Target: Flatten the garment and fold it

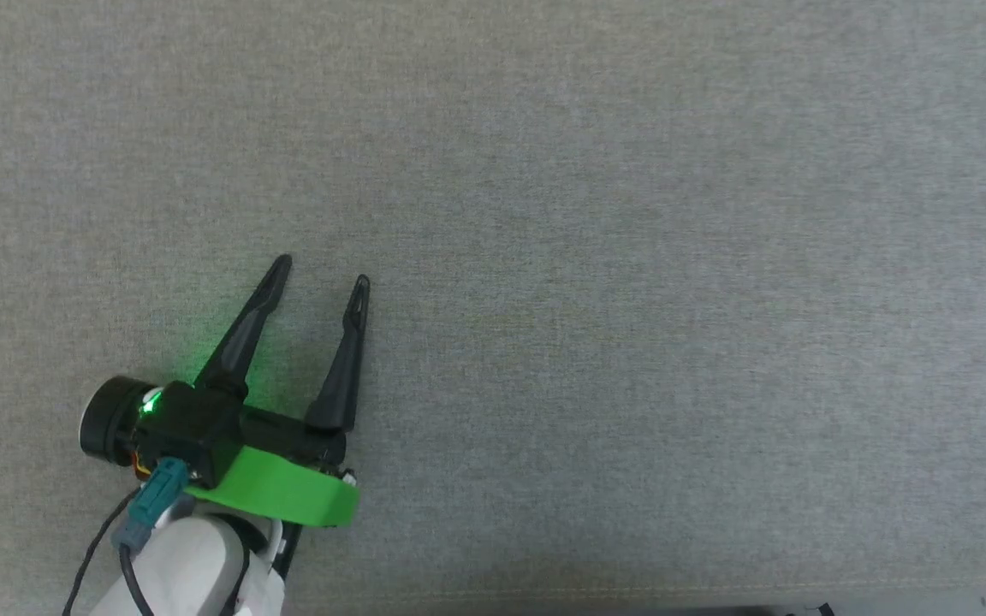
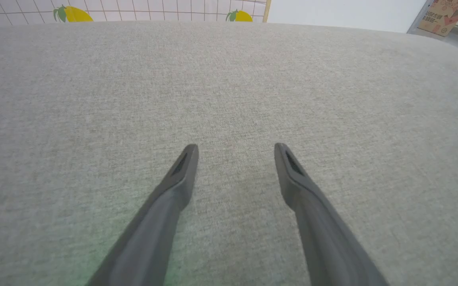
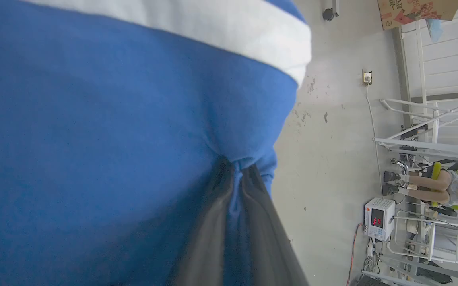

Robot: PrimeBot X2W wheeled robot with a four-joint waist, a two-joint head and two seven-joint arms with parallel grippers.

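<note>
Fig.: right claw (image 3: 237,165), lower centre of wrist view, pinches blue shorts (image 3: 113,131) filling frame's left, held off the desk (image 1: 630,257) prob. to let them hang flat; left claw (image 1: 323,268), lower left of head view, spread & empty, ready for an edge.

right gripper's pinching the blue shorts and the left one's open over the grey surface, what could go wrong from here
1. The right gripper holds the garment by one small bunched pinch, so the cloth could slip out when pulled or lowered.
2. Held at one point, the garment may land crumpled or twisted on the grey surface.
3. The left gripper is open with nothing between its fingers, so it may grab a doubled layer when it joins in.
</note>
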